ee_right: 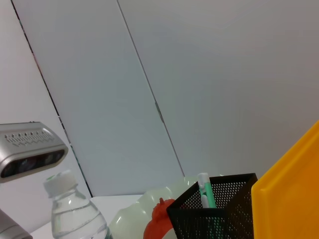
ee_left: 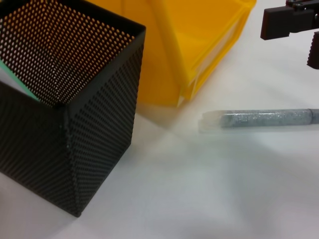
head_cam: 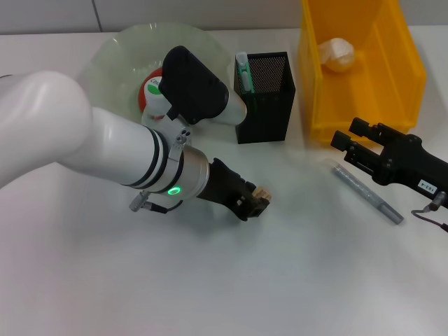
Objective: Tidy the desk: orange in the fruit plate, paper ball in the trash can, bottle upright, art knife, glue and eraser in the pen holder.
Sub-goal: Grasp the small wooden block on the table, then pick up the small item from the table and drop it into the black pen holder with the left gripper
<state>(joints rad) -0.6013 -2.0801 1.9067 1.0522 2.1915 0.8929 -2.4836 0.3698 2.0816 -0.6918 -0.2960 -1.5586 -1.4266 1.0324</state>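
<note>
The desk (head_cam: 231,280) is plain white and matte, lit evenly from above — shadows on it are soft and faint. Behind it stands a pale grey wall (ee_right: 214,74) of flat panels, split by thin dark seams (ee_right: 149,84) that run slantwise in the right wrist view — one seam carries a small bracket partway along.

Only print in view: a small white label with dark characters on the black right gripper (head_cam: 348,148) body, head view, too small to read. The white bottle cap (head_cam: 152,87) behind the left arm carries a green mark, not legible. No readable text on the black mesh pen holder (ee_left: 75,124), yellow plastic bin (head_cam: 364,77), or grey glitter glue stick (ee_left: 264,118).
</note>
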